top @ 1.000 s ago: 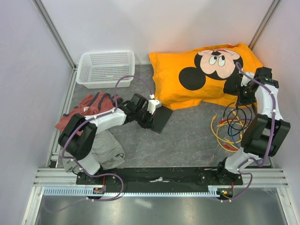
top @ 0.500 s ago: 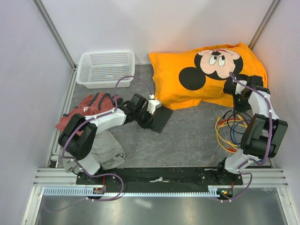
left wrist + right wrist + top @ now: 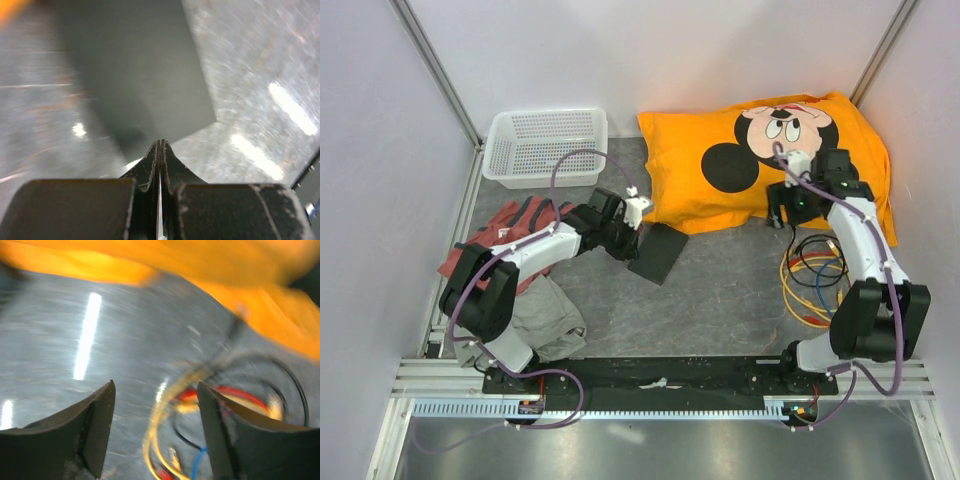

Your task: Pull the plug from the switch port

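The left pincer (image 3: 160,145) is pressed closed into a thin seam with nothing caught in it. Its tip sits right at the near edge of the switch (image 3: 660,254); whether it touches the box cannot be told. The switch lies flat and plain-topped on the grey worktop (image 3: 720,300), toward the middle and just beside the lower left corner of the orange pillow (image 3: 690,170). Its ports face away from every view, so whether a plug sits in one cannot be told. The right pincer (image 3: 155,387) stands wide apart and holds nothing. It hangs over bare worktop at the pillow's lower edge, well apart from the switch. Its wrist view is blurred, but a loose tangle of cables (image 3: 815,275) in yellow, red, black and blue shows on the worktop just beyond it, toward the right wall. Farther out, a white basket (image 3: 545,145) stands in the far left corner. A red cloth (image 3: 510,225) and a grey cloth (image 3: 545,320) lie heaped beneath the left arm.
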